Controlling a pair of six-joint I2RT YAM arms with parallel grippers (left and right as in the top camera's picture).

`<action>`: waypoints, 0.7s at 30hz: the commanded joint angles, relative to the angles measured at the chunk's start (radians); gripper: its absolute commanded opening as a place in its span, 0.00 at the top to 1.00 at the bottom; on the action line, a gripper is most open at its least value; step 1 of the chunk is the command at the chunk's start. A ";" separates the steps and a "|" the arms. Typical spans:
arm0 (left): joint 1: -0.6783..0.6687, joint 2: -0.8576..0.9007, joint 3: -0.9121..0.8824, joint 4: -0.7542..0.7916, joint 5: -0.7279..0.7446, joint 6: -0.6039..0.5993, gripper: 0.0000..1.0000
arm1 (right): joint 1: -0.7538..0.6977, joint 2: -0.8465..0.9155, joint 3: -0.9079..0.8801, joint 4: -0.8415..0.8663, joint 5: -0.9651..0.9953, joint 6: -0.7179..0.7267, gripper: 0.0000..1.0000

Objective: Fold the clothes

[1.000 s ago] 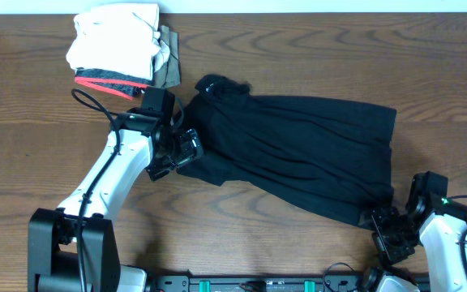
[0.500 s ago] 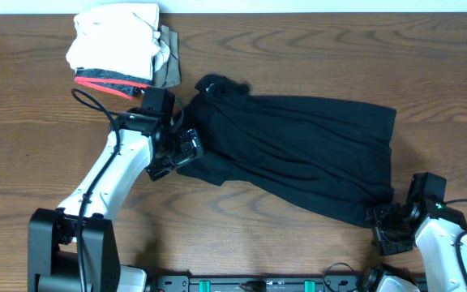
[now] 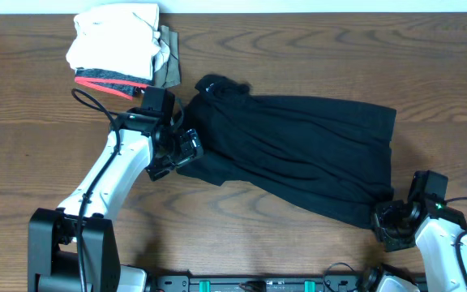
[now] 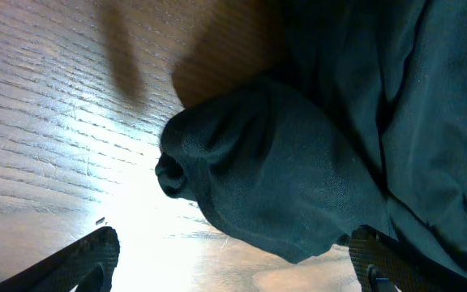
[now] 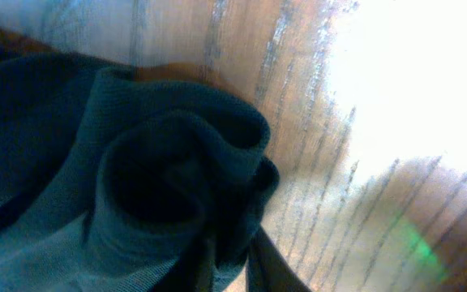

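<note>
The clothes [image 3: 298, 154], a black shirt, lie spread and rumpled across the middle of the wooden table. My left gripper [image 3: 186, 148] stands open at the shirt's left edge. In the left wrist view a bunched fold of the shirt [image 4: 282, 170] hangs just ahead of the left gripper [image 4: 233, 266], with its tip reaching down by the right finger. My right gripper [image 3: 383, 217] is at the shirt's lower right corner. There the fabric [image 5: 160, 162] is gathered into a roll and pinched in the right gripper [image 5: 233, 276].
A pile of folded garments [image 3: 120, 53], white over red-trimmed grey and olive, sits at the back left, close behind my left arm. The table's far edge [image 3: 298, 11] meets a white wall. Bare wood [image 3: 258, 235] lies in front of the shirt.
My right gripper has closed on the shirt's lower right corner, bunching the cloth. The left arm and the rest of the shirt have not moved.
</note>
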 commanded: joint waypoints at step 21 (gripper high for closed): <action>0.004 0.005 -0.013 0.000 0.009 0.033 0.08 | 0.016 -0.008 0.185 -0.109 -0.009 0.009 0.99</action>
